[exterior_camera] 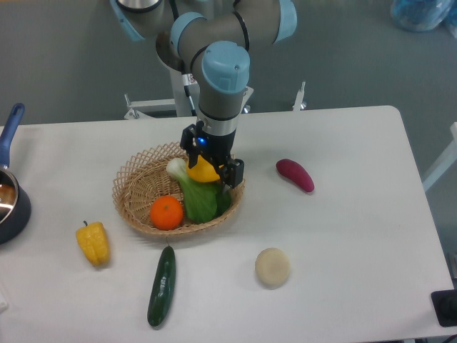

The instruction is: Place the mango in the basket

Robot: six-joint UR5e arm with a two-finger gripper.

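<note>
The mango [202,172] is a glossy yellow-orange oval, lying between the open jaws of my gripper [208,170] in the right part of the basket [137,179]. The basket is a round tan wicker one at the table's middle left. The gripper is open around the mango and hides its upper part. Below the mango a green bok choy [198,199] and a round orange citrus [167,212] lie inside the basket.
A yellow bell pepper [93,242] lies left of the basket. A dark green cucumber [161,286] lies in front. A pale round potato [272,266] sits front right. A purple sweet potato [295,175] lies right. A pot with a blue handle [8,193] is at the left edge.
</note>
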